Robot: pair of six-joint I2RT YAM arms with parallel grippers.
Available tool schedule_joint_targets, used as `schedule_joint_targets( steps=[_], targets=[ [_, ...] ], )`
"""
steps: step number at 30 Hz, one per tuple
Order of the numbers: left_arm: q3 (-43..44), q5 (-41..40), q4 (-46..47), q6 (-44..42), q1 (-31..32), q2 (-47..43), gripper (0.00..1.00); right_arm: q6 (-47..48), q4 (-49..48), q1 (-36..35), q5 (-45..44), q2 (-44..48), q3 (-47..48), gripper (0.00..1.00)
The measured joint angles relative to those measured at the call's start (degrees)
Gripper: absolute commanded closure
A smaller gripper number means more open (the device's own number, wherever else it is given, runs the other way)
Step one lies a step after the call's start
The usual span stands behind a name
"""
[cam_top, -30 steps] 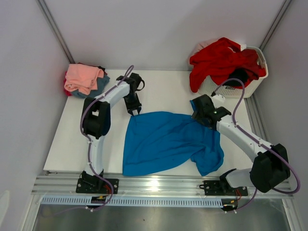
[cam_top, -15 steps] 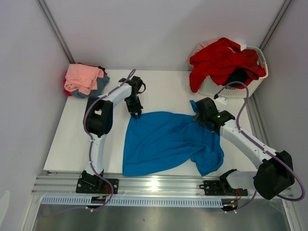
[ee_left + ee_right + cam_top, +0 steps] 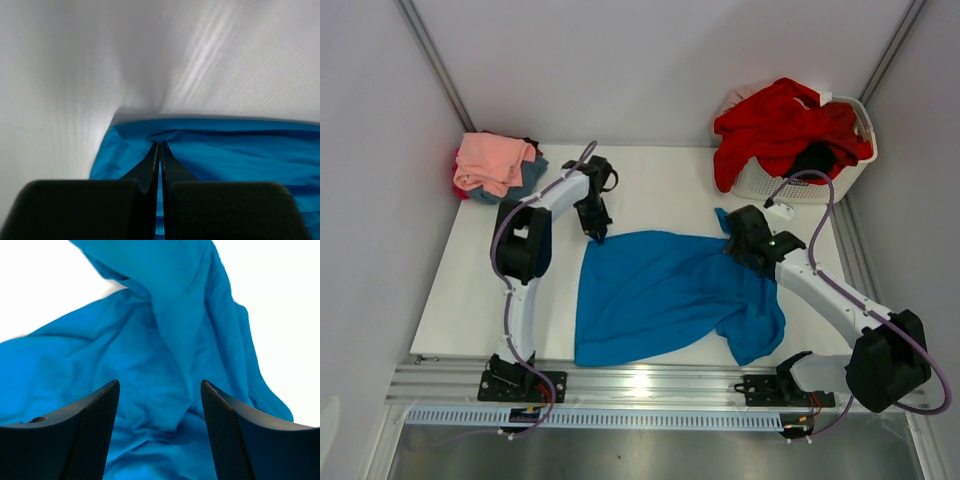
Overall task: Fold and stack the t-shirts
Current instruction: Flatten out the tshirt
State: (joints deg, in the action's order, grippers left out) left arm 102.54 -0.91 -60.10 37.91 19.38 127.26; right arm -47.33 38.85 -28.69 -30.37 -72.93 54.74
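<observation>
My left gripper [image 3: 599, 236] is closed tight on the far left corner of a bright blue short-sleeved cloth t-shirt [image 3: 660, 290], which lies spread out and rumpled on the flat white table [image 3: 660, 185]. In my left wrist view the two black fingers [image 3: 147, 170] meet with a strip of blue cloth pinched between them. My right gripper [image 3: 734, 240] hangs at the shirt's far right corner, its jaws wide apart over a raised fold of the cloth, holding nothing. Beyond the shirt's far left corner, well apart from it, sits a pile with a folded salmon pink t-shirt [image 3: 495, 160] on top and a slate blue t-shirt [image 3: 525, 182] beneath. Beyond the shirt's far right corner stands a white slatted plastic basket [image 3: 800, 186], with a red cloth t-shirt [image 3: 775, 125] heaped over its rim and a black cloth t-shirt [image 3: 815, 160] tucked against it
</observation>
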Motion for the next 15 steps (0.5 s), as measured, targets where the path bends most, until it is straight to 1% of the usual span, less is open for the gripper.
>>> schedule_joint_targets(
  steps=[5,10,15],
  targets=[
    [-1.0,-2.4,-0.2,0.1,-5.1,-3.3,0.99,-0.3,-0.4,0.9,-2.4,-6.8,0.1,0.30],
    [-5.6,-5.2,0.3,0.7,-11.9,-9.2,0.99,0.4,-1.8,2.9,-3.0,-14.9,0.9,0.31],
    [-9.4,-7.4,0.5,1.1,-15.9,-12.5,0.99,2.4,-5.0,5.9,-2.0,-18.3,3.3,0.31]
  ],
)
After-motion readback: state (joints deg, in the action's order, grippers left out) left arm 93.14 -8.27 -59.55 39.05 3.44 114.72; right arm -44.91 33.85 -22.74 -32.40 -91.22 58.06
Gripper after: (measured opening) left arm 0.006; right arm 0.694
